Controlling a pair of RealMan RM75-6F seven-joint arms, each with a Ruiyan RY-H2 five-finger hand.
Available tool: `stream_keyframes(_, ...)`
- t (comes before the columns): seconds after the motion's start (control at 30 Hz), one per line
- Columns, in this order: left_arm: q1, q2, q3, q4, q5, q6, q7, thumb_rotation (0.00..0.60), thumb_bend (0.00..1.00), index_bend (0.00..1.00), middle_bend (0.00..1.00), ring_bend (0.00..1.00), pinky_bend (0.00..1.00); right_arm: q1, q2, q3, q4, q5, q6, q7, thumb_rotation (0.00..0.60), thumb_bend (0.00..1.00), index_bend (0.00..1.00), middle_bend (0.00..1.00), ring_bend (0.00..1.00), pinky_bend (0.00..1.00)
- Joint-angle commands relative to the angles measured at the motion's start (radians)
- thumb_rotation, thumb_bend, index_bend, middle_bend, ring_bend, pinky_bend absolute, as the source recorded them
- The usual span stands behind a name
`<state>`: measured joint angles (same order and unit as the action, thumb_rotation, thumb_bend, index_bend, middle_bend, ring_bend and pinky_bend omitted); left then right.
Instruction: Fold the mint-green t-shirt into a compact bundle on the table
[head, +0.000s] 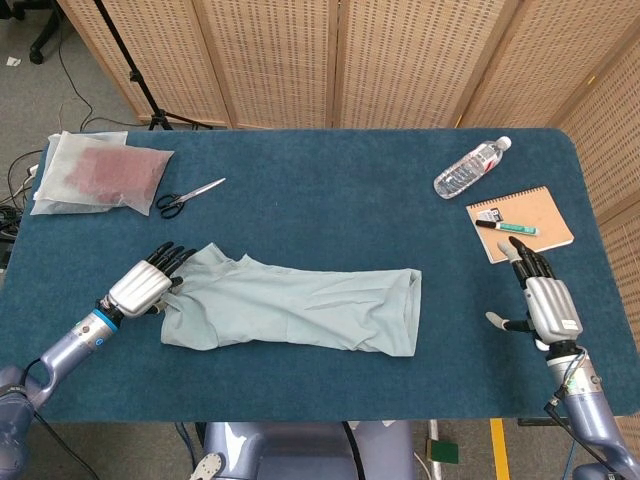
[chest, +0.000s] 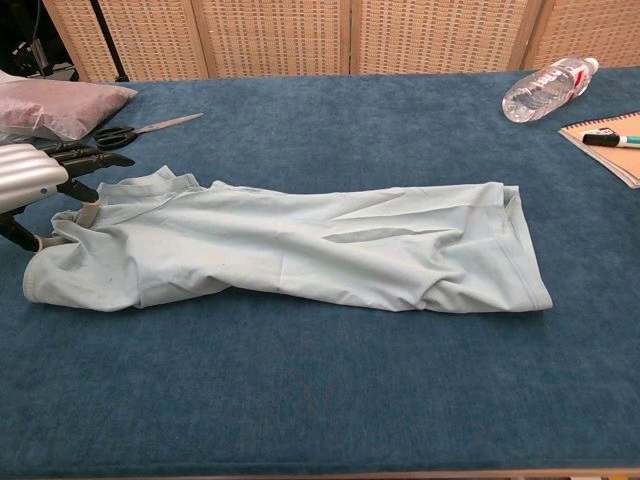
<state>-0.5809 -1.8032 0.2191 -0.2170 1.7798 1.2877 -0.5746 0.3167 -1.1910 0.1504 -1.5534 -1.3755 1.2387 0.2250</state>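
Note:
The mint-green t-shirt (head: 300, 305) (chest: 300, 250) lies flat as a long folded strip across the front middle of the blue table, collar end to the left. My left hand (head: 145, 282) (chest: 40, 175) is at that collar end. Its dark fingers stretch straight over the cloth's upper corner, and its thumb touches the sleeve edge from below. No cloth is plainly clamped in it. My right hand (head: 545, 300) hovers open near the table's front right edge, far from the shirt, and the chest view does not show it.
Scissors (head: 190, 197) (chest: 140, 128) and a plastic bag with red cloth (head: 95, 172) (chest: 55, 105) lie at the back left. A water bottle (head: 472, 167) (chest: 550, 85) and a notebook (head: 520, 222) with a marker (head: 505, 227) are at the back right.

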Motion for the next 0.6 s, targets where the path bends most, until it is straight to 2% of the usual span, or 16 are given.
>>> stream_keyframes(0.03, 0.000, 0.000, 0.002, -0.001, 0.000, -0.001, 0.001, 0.600, 0.40, 0.64, 0.00, 0.00, 0.00, 0.000, 0.000, 0.000, 0.001, -0.001, -0.001, 0.000, 0.600, 0.00, 0.00, 0.00, 0.00, 0.07)
stream_keyframes(0.6, -0.005, 0.009, 0.007, -0.007, 0.001, 0.009, -0.016, 0.600, 0.77, 0.68, 0.00, 0.00, 0.00, -0.001, 0.002, 0.001, 0.000, -0.002, 0.000, 0.003, 0.600, 0.00, 0.00, 0.00, 0.00, 0.07)
